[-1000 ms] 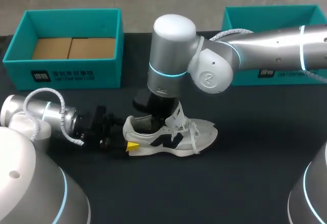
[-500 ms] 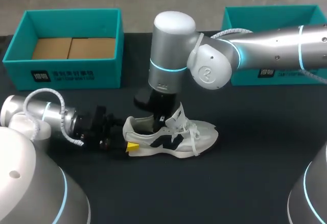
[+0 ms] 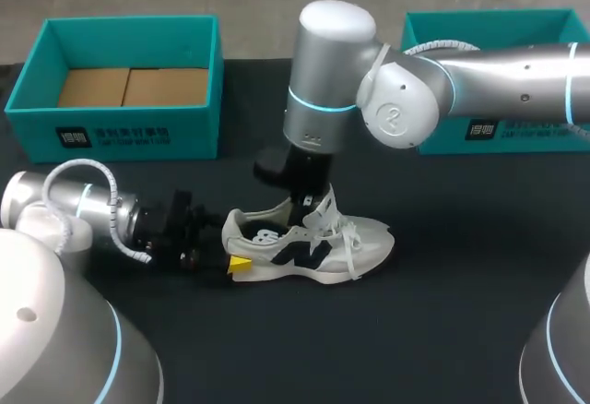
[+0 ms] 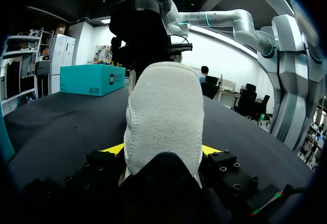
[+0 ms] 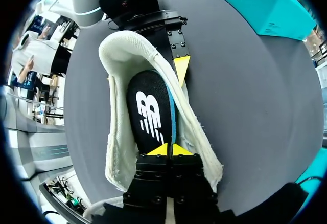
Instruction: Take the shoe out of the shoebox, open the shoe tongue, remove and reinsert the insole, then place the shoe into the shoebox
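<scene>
The shoe [image 3: 309, 243] is lying on its sole just below the centre of the head frame, on the dark table [image 3: 461, 275], with its toe pointing towards the right edge. The left gripper [image 4: 162, 150] is clamping the padded heel [image 4: 163, 106], one yellow tip pressing on either side. The right gripper [image 5: 167, 150] is hanging over the shoe's mouth with its fingers inside. Its tips are sitting together and appear to be pinching the edge of the insole [image 5: 150, 111], which is lying tilted within the shoe. The tongue [image 3: 323, 203] is standing up beside the right arm's fingers, and the laces [image 3: 348, 233] are hanging slack.

The shoe is looking light, with pale suede-like panels and mesh, a soft fleecy collar and a firmer moulded sole. The upper is likely to be giving under pressure, so the stiffened heel is probably offering the soundest hold. The insole is showing as a thin black foam sheet with a teal rim and a white logo. It is looking flexible and prone to buckling or catching on the lining, so pinching it at the edge and keeping it flat is seeming wise. The open teal cardboard shoebox [image 3: 138, 132] is sitting at the upper left, well apart from the shoe, and a second teal box [image 3: 525, 141] is sitting at the upper right
</scene>
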You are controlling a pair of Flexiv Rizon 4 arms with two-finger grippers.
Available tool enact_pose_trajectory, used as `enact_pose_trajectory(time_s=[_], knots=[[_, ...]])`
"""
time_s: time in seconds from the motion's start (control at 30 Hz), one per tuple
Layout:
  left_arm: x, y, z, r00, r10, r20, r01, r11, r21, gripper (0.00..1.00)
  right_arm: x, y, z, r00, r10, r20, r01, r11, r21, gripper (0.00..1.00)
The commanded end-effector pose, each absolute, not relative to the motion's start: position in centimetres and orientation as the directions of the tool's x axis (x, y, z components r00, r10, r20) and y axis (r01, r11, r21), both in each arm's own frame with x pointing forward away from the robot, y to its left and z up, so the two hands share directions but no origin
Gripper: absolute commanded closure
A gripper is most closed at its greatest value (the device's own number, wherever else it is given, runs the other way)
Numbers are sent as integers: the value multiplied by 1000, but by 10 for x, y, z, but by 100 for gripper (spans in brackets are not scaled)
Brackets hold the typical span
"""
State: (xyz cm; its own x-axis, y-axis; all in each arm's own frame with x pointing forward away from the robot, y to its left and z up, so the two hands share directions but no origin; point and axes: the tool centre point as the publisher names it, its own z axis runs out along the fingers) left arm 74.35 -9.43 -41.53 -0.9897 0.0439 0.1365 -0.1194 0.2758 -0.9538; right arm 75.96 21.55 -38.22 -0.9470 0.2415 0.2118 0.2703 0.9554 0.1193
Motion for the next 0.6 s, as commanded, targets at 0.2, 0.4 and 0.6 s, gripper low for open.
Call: enact_pose_trajectory(time_s=[0.2,0.4,0.6], knots=[[743,-94,-420,-990,42,137,-121,277,-953,100,756,202,-365,-953,244,177,271,952,146,100],[743,-94,-420,-990,42,137,-121,277,-953,100,759,190,-364,-953,252,168,276,951,138,100],[743,-94,-420,-990,42,137,-121,277,-953,100,761,190,-353,-950,260,173,294,933,208,100]])
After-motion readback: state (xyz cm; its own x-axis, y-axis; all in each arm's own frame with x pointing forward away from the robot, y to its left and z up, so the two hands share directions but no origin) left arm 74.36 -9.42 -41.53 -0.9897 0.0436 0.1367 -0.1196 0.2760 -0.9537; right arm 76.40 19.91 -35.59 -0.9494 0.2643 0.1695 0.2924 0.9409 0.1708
